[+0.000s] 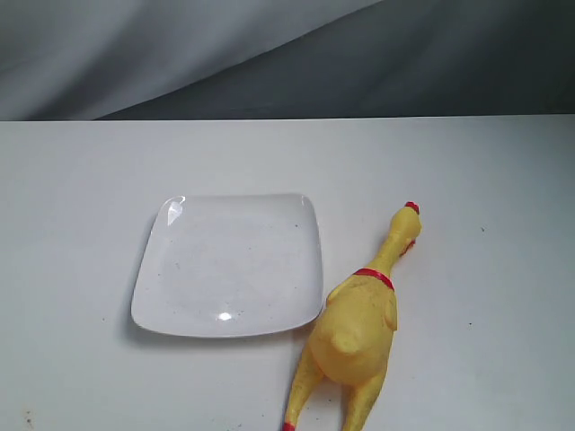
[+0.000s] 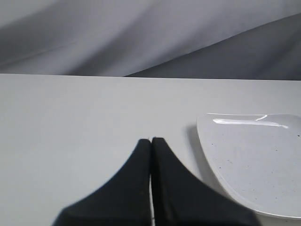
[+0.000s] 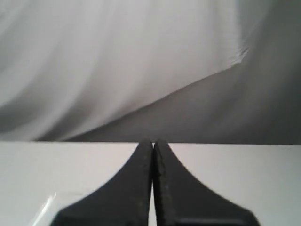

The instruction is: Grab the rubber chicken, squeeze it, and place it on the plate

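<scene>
Rubber chicken (image 1: 355, 328): ext view only, beside plate (image 1: 229, 265).

- The rubber chicken (image 1: 355, 337) was bright yellow, with a red comb, a red collar band around its neck, a touch of red under the beak, and red where one foot showed at the picture's edge.
- The plate (image 1: 229, 269) was glossy white, sprinkled with tiny dark specks and carrying a few bright white glints.
- The table (image 1: 90, 197) was plain off-white, marked only by a few small dark dots.
- The backdrop cloth (image 1: 269, 54) was grey, with pale folds shading into darker ones.
- The left gripper (image 2: 151, 140) and the right gripper (image 3: 153, 142) were both matte black.
</scene>
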Motion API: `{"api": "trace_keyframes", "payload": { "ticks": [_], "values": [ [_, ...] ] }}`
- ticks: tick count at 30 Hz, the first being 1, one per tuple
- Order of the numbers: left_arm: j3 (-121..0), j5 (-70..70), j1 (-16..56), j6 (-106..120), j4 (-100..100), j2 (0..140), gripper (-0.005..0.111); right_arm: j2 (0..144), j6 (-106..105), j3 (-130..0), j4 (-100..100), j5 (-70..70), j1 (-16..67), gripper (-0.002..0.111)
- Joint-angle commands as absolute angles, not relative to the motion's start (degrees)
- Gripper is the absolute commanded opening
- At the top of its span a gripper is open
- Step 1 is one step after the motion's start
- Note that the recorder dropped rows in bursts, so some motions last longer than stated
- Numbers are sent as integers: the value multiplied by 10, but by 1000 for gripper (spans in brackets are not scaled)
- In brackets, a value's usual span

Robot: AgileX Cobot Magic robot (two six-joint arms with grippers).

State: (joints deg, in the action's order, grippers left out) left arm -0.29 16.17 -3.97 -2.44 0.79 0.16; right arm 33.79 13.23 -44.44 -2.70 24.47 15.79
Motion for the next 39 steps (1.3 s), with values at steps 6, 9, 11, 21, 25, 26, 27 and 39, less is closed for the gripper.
{"api": "trace_keyframes", "payload": {
  "ticks": [6, 9, 11, 21, 25, 26, 27, 39],
  "values": [
    [0, 161, -41, -28, 9, 0, 0, 522, 86, -672, -24, 541, 188, 0],
    [0, 161, -41, -28, 9, 0, 0, 582, 75, -723, -26, 575, 188, 0],
    [0, 161, -41, -28, 9, 0, 0, 619, 48, -748, -26, 563, 188, 0],
    [0, 161, -41, -28, 9, 0, 0, 898, 34, -787, 7, 588, 188, 21],
    [0, 161, -41, -28, 9, 0, 0, 1013, 28, -787, 35, 572, 188, 54],
    [0, 161, -41, -28, 9, 0, 0, 1027, 30, -787, 35, 568, 188, 54],
    [0, 161, -41, -28, 9, 0, 0, 1050, 30, -787, 36, 561, 188, 54],
    [0, 161, -41, -28, 9, 0, 0, 1114, 42, -787, 113, 503, 188, 54]
  ]
}}
